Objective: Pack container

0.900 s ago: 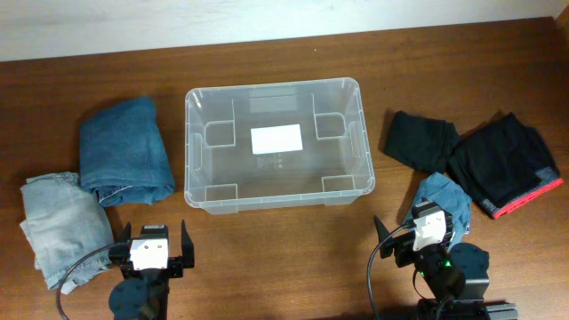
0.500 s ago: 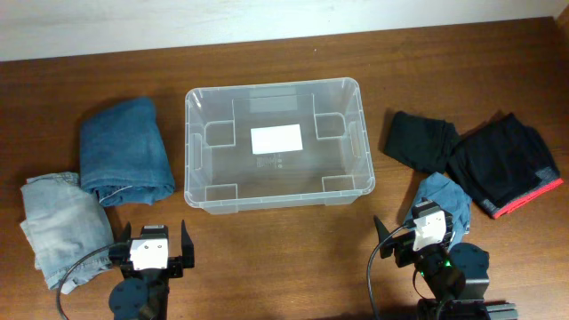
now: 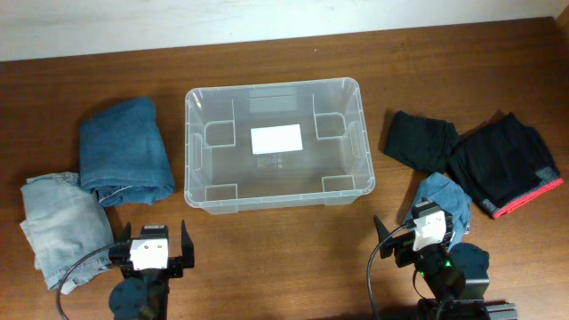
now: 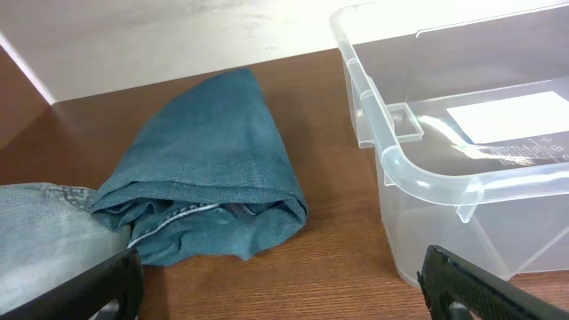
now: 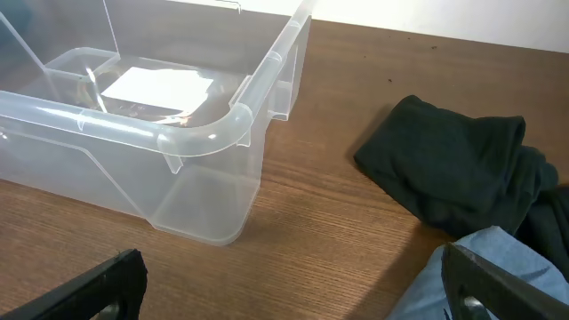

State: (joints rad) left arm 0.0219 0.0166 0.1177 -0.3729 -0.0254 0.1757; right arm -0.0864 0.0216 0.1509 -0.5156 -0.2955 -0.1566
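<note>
The clear plastic container (image 3: 194, 133) stands at the table's middle with nothing in it but a white label (image 3: 276, 139) on its base; it also shows in the left wrist view (image 4: 418, 178) and the right wrist view (image 5: 200, 133). My left gripper (image 3: 151, 238) is open and holds nothing, near the front edge, left of the container. My right gripper (image 3: 418, 233) is open and holds nothing, at the front right, its right finger over a light blue garment (image 3: 449, 203). In the wrist views both sets of fingers (image 4: 284, 289) (image 5: 298, 284) are spread wide.
Folded blue jeans (image 3: 124, 151) lie left of the container, also in the left wrist view (image 4: 209, 169). Pale blue jeans (image 3: 53, 222) lie at the front left. A black garment (image 3: 420, 140) and a black one with red trim (image 3: 507, 169) lie on the right.
</note>
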